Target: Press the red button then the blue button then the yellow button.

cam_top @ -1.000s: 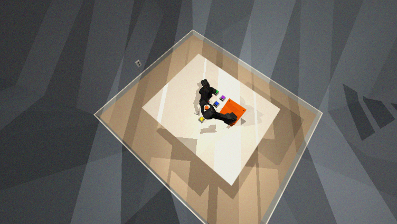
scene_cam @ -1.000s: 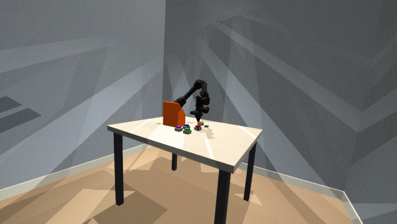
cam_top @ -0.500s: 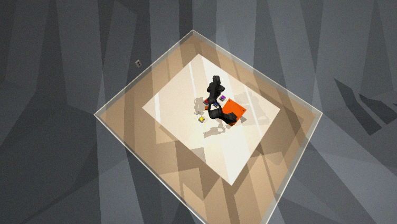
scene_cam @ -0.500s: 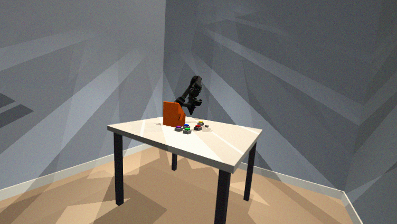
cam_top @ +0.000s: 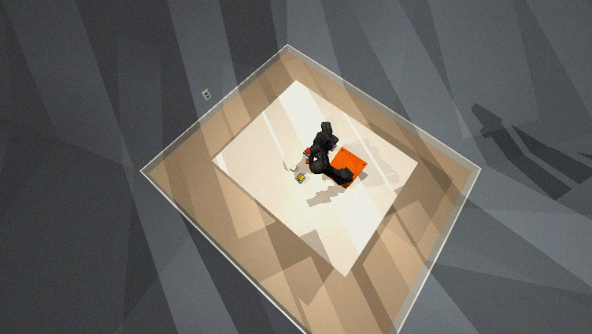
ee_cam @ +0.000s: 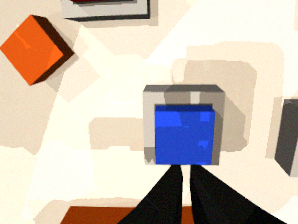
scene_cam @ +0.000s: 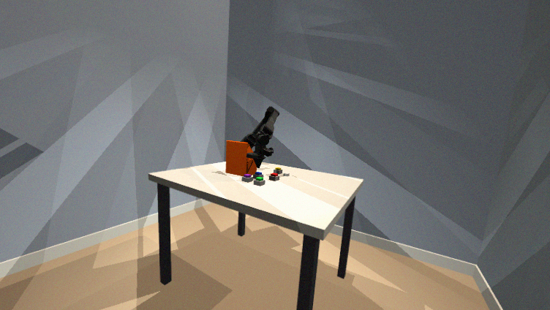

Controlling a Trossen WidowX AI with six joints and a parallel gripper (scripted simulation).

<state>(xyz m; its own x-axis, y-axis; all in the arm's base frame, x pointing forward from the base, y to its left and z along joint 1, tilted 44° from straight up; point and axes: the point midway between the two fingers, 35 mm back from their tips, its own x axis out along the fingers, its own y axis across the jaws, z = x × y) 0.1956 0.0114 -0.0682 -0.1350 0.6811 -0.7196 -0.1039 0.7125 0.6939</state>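
Observation:
My gripper (scene_cam: pixel 258 166) (ee_cam: pixel 184 173) is shut and empty. Its tips point down a little above the blue button (scene_cam: pixel 258 174) (ee_cam: pixel 184 136), at the near edge of its cap in the wrist view. The blue cap stands raised in its grey base; the arm hides it in the top view. The red button (cam_top: pixel 307 151) (scene_cam: pixel 273 175) is raised and shows only partly at the wrist view's top edge. The yellow button (cam_top: pixel 300 177) (scene_cam: pixel 278 169) stands farther off and is out of the wrist view.
An orange block (cam_top: pixel 307 161) (ee_cam: pixel 31 49) lies near the blue button. A white block (cam_top: pixel 294 168) (scene_cam: pixel 286 175) lies near the yellow one. Purple (cam_top: pixel 334 146) (scene_cam: pixel 247 175) and green (scene_cam: pixel 259 178) buttons stand nearby. A large orange box (cam_top: pixel 352 159) (scene_cam: pixel 235 157) stands beside the arm.

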